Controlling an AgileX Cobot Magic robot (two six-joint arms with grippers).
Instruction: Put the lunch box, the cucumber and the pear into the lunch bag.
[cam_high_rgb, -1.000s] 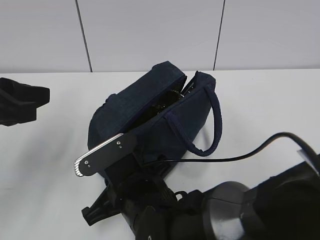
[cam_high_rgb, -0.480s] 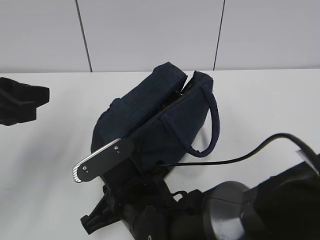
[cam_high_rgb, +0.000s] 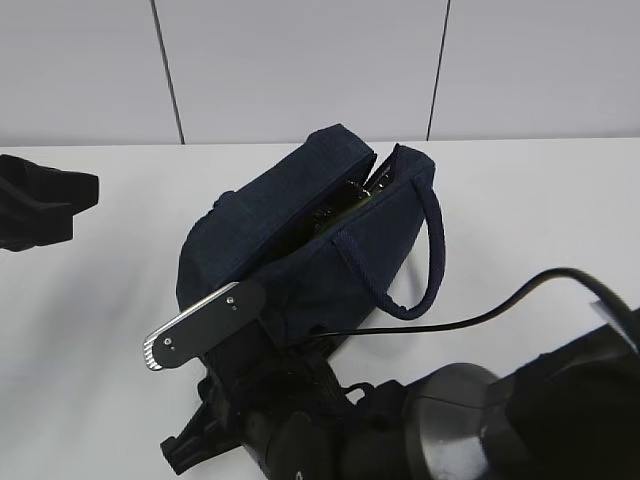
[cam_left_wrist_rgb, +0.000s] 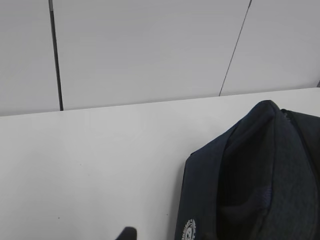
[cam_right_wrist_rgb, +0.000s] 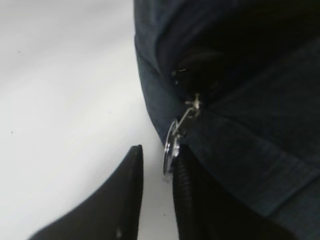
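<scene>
The lunch bag (cam_high_rgb: 310, 235) lies on the white worktop (cam_high_rgb: 520, 210) at the middle of the scene, its mouth partly agape toward the far right, where something greenish, perhaps the cucumber, shows dimly inside. The lunch box and the pear are not visible anywhere, so they are probably already in the bag.

The right gripper (cam_right_wrist_rgb: 157, 192) sits at the bag's near end, its jaws still closing, with the metal ring pull (cam_right_wrist_rgb: 172, 145) of the zipper between them; the ring is not yet clamped. The left gripper (cam_high_rgb: 45, 205) rests at the far left of the worktop, well apart from the bag, and whether it is open cannot be told.

The step in hand appears to be working the zipper. To do it well, the right gripper should pull straight along the line of the zip, keeping the ring square between the jaws. A sideways tug would drag the whole bag across the worktop rather than move the slider, so the left arm might steady the bag's far end.
</scene>
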